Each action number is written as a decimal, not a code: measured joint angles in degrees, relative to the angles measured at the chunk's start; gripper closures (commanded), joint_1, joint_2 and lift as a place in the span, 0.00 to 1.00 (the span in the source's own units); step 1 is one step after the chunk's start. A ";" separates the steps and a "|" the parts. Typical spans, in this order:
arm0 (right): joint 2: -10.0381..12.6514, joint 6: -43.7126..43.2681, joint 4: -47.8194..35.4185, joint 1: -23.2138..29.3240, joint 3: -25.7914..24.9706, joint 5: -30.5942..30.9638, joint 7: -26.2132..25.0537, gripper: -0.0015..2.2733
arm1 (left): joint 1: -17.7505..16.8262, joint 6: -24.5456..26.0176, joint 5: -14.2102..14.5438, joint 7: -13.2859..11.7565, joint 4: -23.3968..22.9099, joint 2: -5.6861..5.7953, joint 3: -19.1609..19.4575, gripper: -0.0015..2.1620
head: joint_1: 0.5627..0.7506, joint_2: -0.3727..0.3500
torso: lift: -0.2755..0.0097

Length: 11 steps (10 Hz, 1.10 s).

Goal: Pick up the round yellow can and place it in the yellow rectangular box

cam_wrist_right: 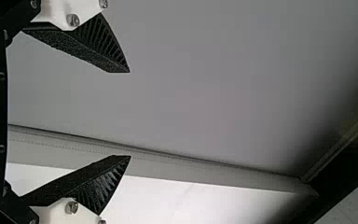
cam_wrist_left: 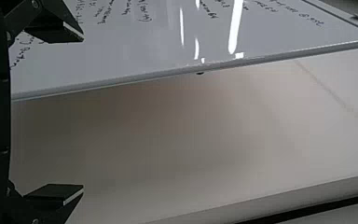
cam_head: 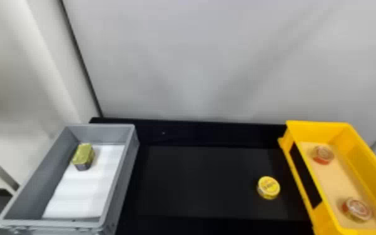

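The round yellow can (cam_head: pixel 268 187) rests on the black table, a short way left of the yellow rectangular box (cam_head: pixel 301 170) in the head view. Two round red cans, one far (cam_head: pixel 323 155) and one near (cam_head: pixel 357 209), lie inside that box. In the left wrist view, my left gripper (cam_wrist_left: pixel 83 113) is open with nothing between its fingers, facing a pale wall and a whiteboard. My right gripper (cam_wrist_right: pixel 130 114) is open too in the right wrist view, holding nothing, with a grey wall panel beyond it.
A grey box (cam_head: pixel 132 175) stands on the table's left side, with a white sheet (cam_head: pixel 81 193) on its floor and a yellow-green rectangular can (cam_head: pixel 83 156) inside. Dark table surface (cam_head: pixel 203 181) lies between the two boxes, and a pale partition rises behind.
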 measured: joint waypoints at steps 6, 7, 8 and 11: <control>1.73 2.86 0.09 0.95 14.99 4.88 -4.41 0.08 | -0.05 -0.16 0.00 0.00 0.14 0.00 0.35 0.06 | 0.70 0.53 | 0.73; 2.39 3.99 -0.11 1.47 17.63 6.43 -5.59 0.09 | -0.05 -0.16 0.00 0.00 0.15 0.00 0.40 0.06 | 0.70 0.53 | 0.73; 3.20 4.84 -0.15 1.89 20.08 8.25 -6.49 0.09 | -0.05 -0.14 0.00 0.00 0.18 0.00 0.44 0.06 | 0.70 0.53 | 0.73; 4.90 4.96 1.82 3.00 27.39 14.03 -9.75 0.10 | -0.17 -0.15 0.00 -0.09 0.23 0.00 0.48 0.06 | 0.70 0.53 | 0.73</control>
